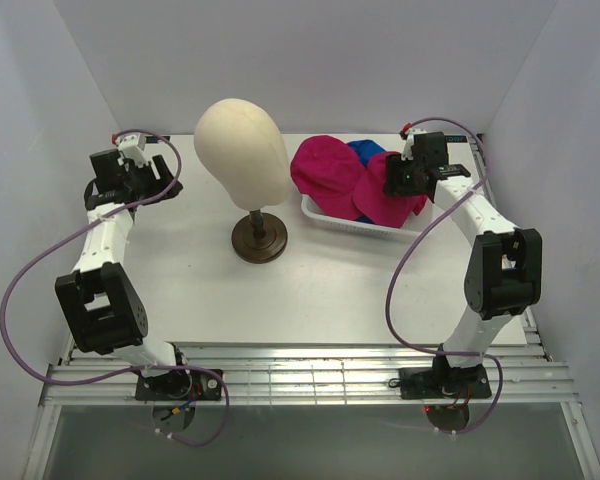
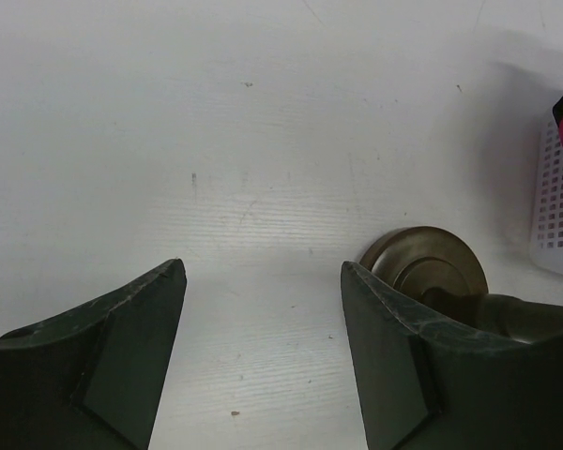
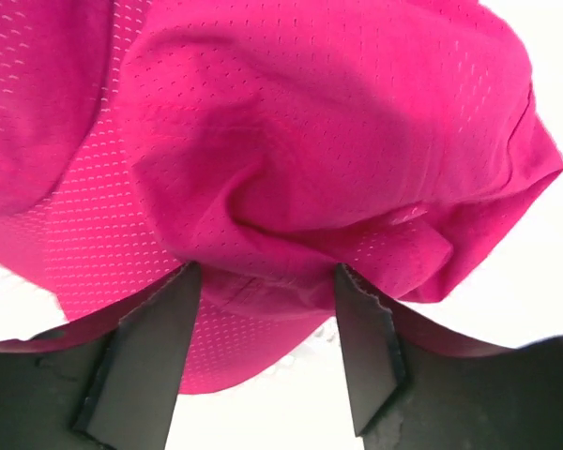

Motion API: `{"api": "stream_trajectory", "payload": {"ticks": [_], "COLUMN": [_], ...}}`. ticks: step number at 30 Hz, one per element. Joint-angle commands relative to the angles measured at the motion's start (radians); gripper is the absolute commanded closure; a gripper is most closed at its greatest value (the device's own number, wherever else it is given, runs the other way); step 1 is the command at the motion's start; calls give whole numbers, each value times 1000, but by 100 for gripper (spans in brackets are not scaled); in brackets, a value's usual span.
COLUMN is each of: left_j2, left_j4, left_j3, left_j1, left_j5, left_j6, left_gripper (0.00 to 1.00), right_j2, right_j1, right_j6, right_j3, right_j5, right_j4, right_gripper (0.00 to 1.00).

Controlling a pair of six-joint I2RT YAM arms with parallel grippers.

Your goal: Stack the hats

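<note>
Step in hand: first pick; the right gripper (image 3: 266, 281) is down on the nearer pink cap (image 3: 291, 141), which lies in the white basket (image 1: 325, 222) at the far right of the tabletop (image 1: 200, 290)
Right gripper state: fingers set either side of a bunched fold of pink fabric; whether they pinch it yet, I cannot tell
Left gripper state: left gripper (image 2: 263, 272) spread, nothing between the fingers, over bare tabletop
Doing it well: take a deep bite of the crown fold, not just a skin of mesh; lift straight up so the brim clears the basket rim; watch that the second pink cap (image 1: 325, 172) and the blue cap (image 1: 363, 150) beside it do not drag along
Only the top view shows: all the hats heaped in the basket; the mannequin head (image 1: 242, 145) on its stand (image 1: 259, 243) between the arms
Only the right wrist shows: the fold between the fingers
Only the left wrist shows: the stand's round foot and the basket's perforated wall from low down
</note>
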Motion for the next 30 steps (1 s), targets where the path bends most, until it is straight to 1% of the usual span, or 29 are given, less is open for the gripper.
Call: {"api": "stream_trajectory", "payload": {"ticks": [1, 2, 5, 6, 8, 9, 10, 11, 13, 17, 23, 26, 28, 30], "left_j2": [-44, -46, -49, -47, -49, -49, -49, -50, -52, -55, -64, -78, -82, -84], "left_j4": [-39, -39, -41, -41, -39, -41, -44, -47, -67, -142, -239, -262, -297, -309], "left_j3": [52, 57, 60, 60, 62, 62, 63, 65, 78, 132, 259, 307, 365, 379], "left_j1": [0, 0, 0, 0, 0, 0, 0, 0, 0, 0, 0, 0, -1, 0], "left_j5": [46, 48, 63, 66, 68, 68, 69, 71, 83, 117, 242, 298, 346, 382], "left_j6": [13, 9, -1, -4, -4, -4, -4, -4, 4, 16, 12, 2, -2, -7], "left_gripper": [23, 23, 23, 23, 23, 23, 23, 23, 23, 23, 29, 30, 30, 30], "right_j2": [34, 48, 62, 63, 73, 76, 80, 82, 70, -25, -183, -240, -268, -279], "right_j1": [1, 2, 4, 4, 4, 4, 4, 4, 5, 5, 5, 5, 5, 7], "right_j6": [-54, -54, -85, -85, -91, -93, -93, -99, -106, -161, -248, -278, -292, -307], "right_j3": [89, 100, 115, 118, 123, 126, 133, 141, 159, 176, 208, 225, 244, 258], "right_j5": [19, 21, 24, 22, 15, 4, 2, 2, 8, 24, 24, 5, -13, -19], "right_j4": [-16, -30, -22, -10, -1, -4, -10, -21, -45, -61, -65, -70, -75, -79], "right_gripper": [34, 34, 44, 56, 69, 83, 89, 92, 92, 92, 92, 92, 92, 92]}}
